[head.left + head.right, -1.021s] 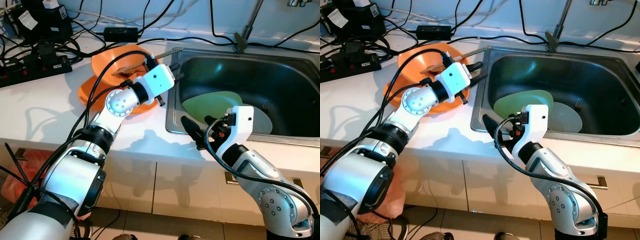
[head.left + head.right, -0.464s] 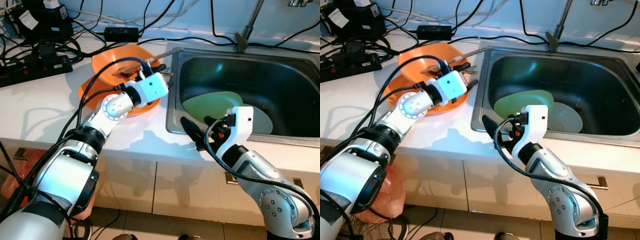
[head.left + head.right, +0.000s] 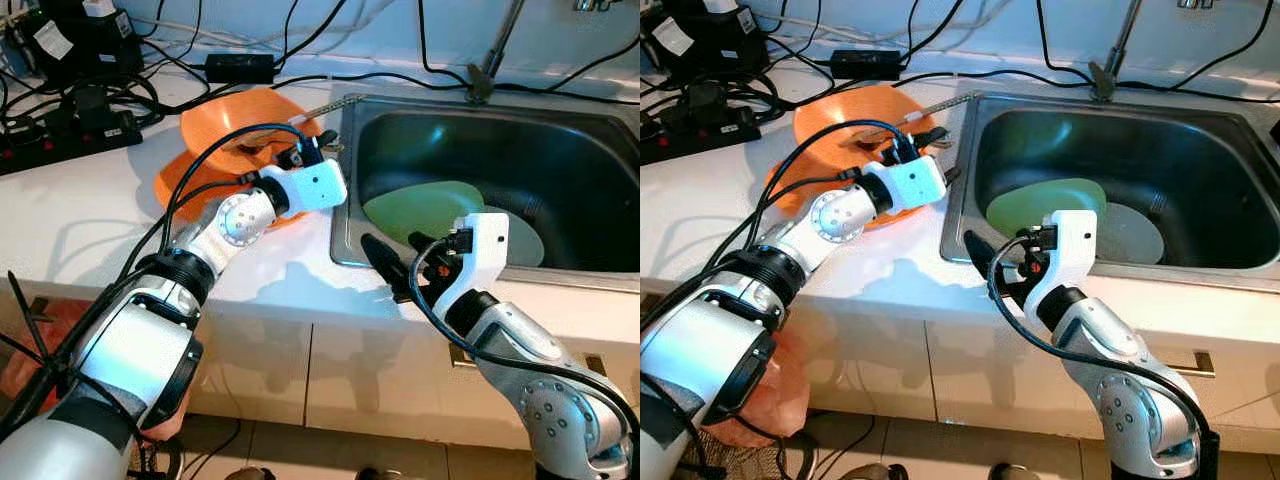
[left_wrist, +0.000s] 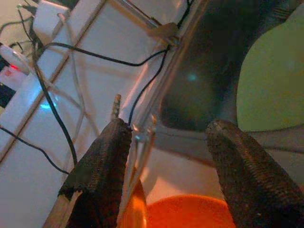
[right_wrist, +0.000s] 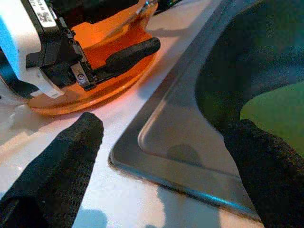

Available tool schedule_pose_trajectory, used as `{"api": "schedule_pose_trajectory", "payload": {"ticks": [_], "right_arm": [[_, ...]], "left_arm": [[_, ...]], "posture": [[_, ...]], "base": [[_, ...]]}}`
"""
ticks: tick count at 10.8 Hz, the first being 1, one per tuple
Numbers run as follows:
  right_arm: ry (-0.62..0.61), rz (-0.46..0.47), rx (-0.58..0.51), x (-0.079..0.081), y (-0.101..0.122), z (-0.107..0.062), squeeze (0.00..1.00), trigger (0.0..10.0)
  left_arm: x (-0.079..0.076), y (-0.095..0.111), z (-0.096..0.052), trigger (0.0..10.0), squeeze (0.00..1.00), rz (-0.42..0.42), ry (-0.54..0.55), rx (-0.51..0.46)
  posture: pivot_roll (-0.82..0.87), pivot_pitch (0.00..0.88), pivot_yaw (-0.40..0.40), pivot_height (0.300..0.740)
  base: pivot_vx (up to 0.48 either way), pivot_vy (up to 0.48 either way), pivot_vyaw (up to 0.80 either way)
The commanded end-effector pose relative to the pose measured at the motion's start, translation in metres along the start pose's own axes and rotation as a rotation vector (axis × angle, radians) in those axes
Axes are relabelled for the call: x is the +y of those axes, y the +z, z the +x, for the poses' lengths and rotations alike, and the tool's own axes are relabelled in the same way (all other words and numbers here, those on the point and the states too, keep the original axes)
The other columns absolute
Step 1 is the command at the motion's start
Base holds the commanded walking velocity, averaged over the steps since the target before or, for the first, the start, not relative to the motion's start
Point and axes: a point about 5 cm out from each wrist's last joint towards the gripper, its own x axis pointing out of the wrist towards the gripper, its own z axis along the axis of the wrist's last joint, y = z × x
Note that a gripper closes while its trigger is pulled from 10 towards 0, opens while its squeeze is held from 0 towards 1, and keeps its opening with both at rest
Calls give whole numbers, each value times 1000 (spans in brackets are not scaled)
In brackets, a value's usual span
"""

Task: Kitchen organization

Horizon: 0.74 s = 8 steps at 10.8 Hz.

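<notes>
While black cables (image 3: 150, 55) tangle across the far-left counter (image 3: 70, 215), your left gripper (image 3: 308, 150) hangs spread and empty over the glossy orange plates' (image 3: 215, 125) right rim, beside the steel sink (image 3: 560, 160). Your right gripper (image 3: 385, 265), fingers wide and empty, sits at the sink's near-left corner. A round green plate (image 3: 420, 210) lies inside.

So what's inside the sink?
In the sink lie a green plate and a grey plate overlapping it. The right arm covers their near edges.
</notes>
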Motion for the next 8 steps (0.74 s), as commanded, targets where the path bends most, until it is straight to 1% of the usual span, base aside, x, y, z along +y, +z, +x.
{"api": "schedule_pose_trajectory", "payload": {"ticks": [1,2,3,8], "right_arm": [[-13,7,1,-1,0,-3,0,10000],[-16,7,-1,-2,0,-3,0,10000],[-21,7,-5,-2,1,-3,0,10000],[-29,11,-16,-2,1,-4,0,10000]], "left_arm": [[5,5,5,1451,0,28,-3,-2],[6,5,5,1451,0,27,-3,1],[8,4,6,0,0,28,-5,9],[11,4,8,0,0,53,-6,34]], "posture": [[-85,122,-9,740],[-85,122,-9,740],[-85,124,-7,740],[-87,125,-2,740]], "base": [[0,0,0],[0,0,0],[0,0,0],[0,0,0]]}}
